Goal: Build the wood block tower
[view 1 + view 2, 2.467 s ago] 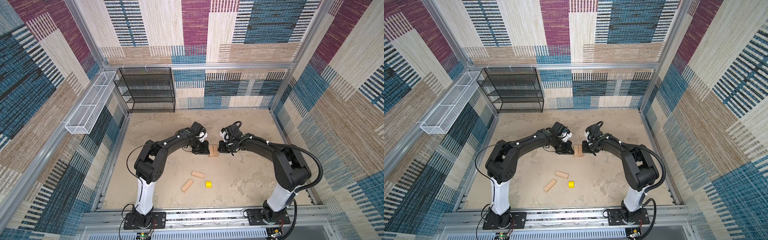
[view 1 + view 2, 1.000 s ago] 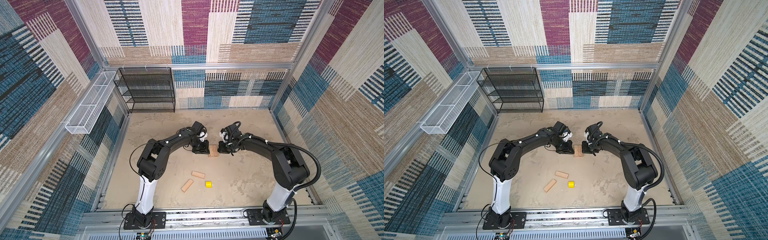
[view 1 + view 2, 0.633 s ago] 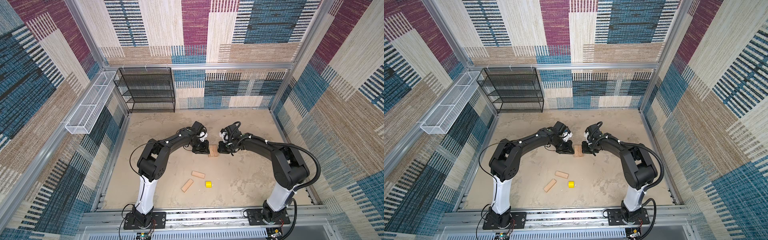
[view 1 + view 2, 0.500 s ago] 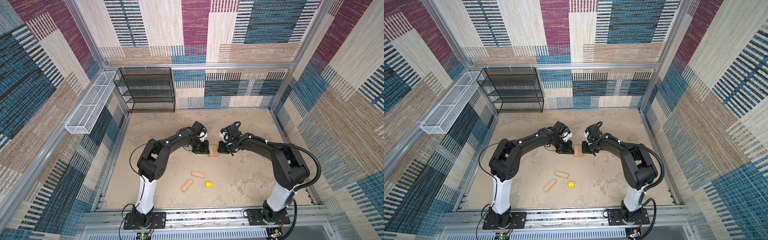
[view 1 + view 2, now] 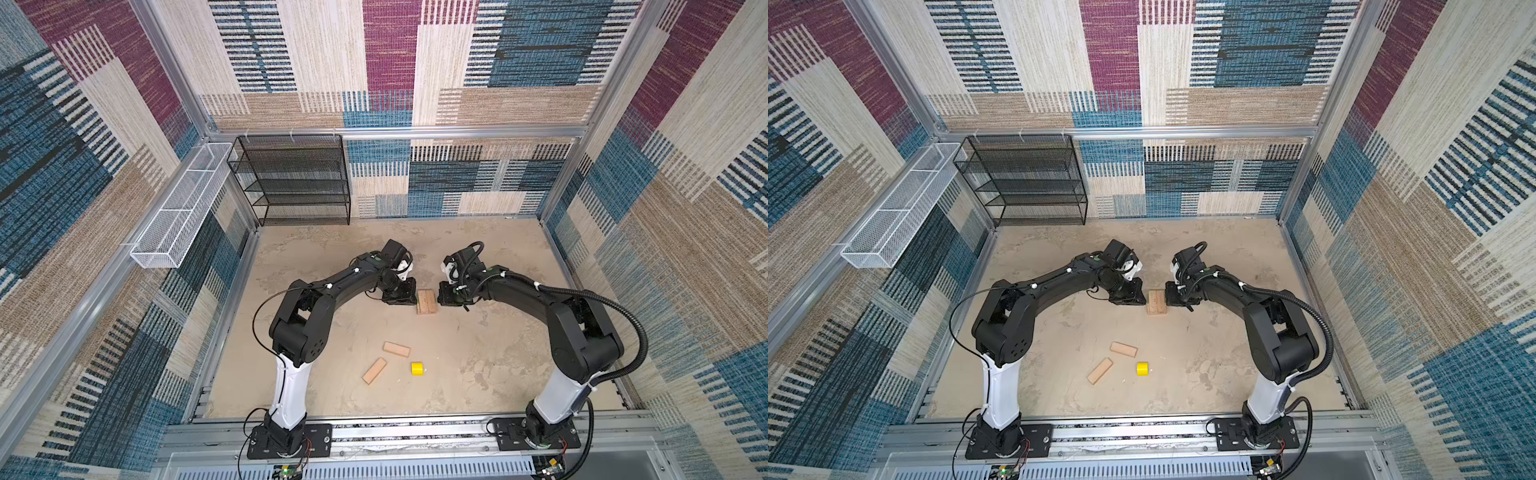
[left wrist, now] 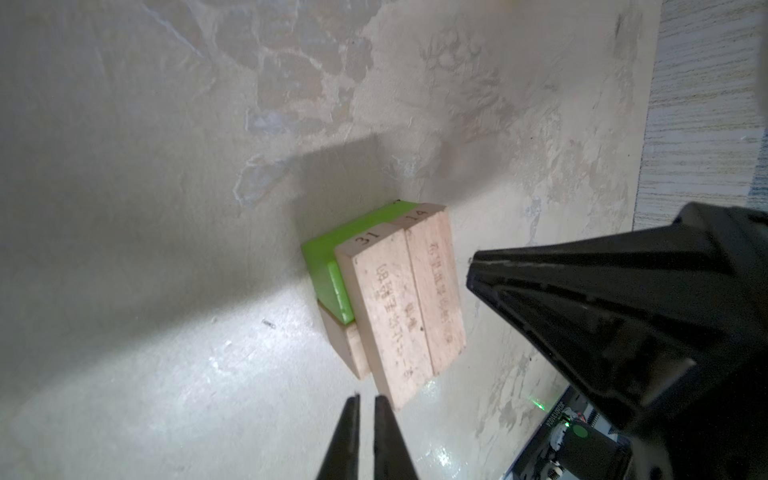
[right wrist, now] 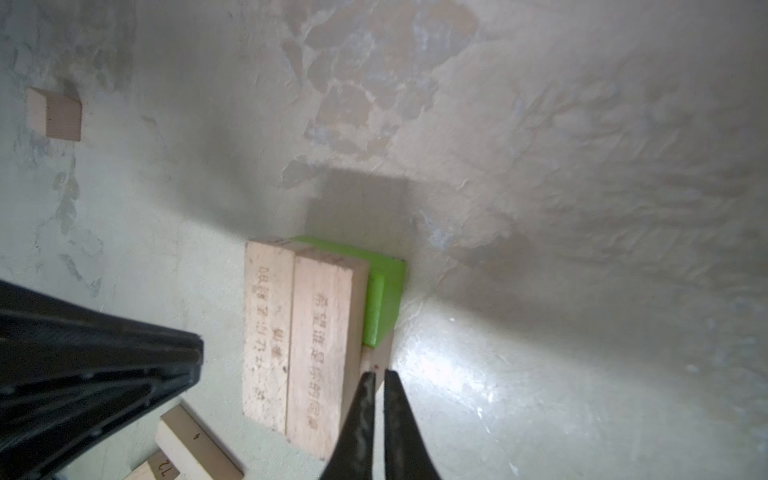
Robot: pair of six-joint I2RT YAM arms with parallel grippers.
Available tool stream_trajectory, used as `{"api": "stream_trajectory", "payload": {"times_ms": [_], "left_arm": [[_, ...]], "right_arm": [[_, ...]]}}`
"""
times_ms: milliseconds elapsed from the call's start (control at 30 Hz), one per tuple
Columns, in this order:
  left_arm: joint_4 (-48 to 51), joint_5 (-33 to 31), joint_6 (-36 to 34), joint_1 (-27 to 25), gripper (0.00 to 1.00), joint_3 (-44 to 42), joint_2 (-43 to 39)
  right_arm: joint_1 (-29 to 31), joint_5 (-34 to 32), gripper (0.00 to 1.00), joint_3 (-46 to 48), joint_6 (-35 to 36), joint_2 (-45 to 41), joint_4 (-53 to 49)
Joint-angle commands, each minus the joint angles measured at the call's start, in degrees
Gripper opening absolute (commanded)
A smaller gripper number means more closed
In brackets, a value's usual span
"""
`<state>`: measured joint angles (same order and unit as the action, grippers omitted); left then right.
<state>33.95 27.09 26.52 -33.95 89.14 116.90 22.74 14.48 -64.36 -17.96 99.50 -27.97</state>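
tower (image 5: pixel 426 302): low stack mid-table, btw the two grippers; 2 tan planks side by side on top, lime-green brick (image 6: pixel 328 266) + a tan block (image 6: pixel 345 345) under them, both poking out one side.
L gripper (image 5: pixel 411 298): low, just beside tower's left flank; fingers (image 6: pixel 347 440) nearly pressed together, thin slit only, nothing in them; tips near end of a top plank, contact can't tell.
R gripper (image 5: pixel 440 296): low at tower's right flank; fingers (image 7: pixel 397 419) nearly together too, nothing in them; tips at corner of the lower tan block, touching or not can't tell.
surface: beige mottled tabletop (image 5: pixel 498 332), flat, patchy stains.
room: patchwork carpet walls in blue/magenta/tan, alu frame.
loose blocks: 2 tan planks (image 5: pixel 396 349) (image 5: pixel 374 370) + yellow piece (image 5: pixel 417 368) toward front edge, well apart from tower; planks near each other, not touching; yellow just right of them.
other: black mesh shelf (image 5: pixel 297 178) at back-left corner; white wire basket (image 5: pixel 178 212) on left wall.
in the way: each gripper blocks one flank of tower; its top face shows fully in both top views.
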Motion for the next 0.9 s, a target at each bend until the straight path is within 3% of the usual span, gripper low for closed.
{"api": "stream_trajectory", "payload": {"times_ms": [0, 400, 700, 867], "left_arm": [[1.2, -1.5, -2.6, 0.4, 0.14, 0.5, -1.6], [8.0, -12.6, -8.2, 4.9, 0.18, 2.1, -9.3], [8.9, -20.2, -9.1, 8.6, 0.23, 0.1, -18.2], [9.8, -29.3, -9.8, 10.4, 0.25, -3.3, -24.9]], "right_arm": [[-0.1, -2.4, 0.11, 0.3, -0.3, -1.3, -0.5], [-0.1, -10.6, 0.17, 2.0, 0.1, -8.9, 0.8], [-0.1, -17.6, 0.35, 2.4, 0.6, -15.4, 2.7], [-0.1, -18.3, 0.46, 2.8, 1.3, -17.8, 4.2]]}}
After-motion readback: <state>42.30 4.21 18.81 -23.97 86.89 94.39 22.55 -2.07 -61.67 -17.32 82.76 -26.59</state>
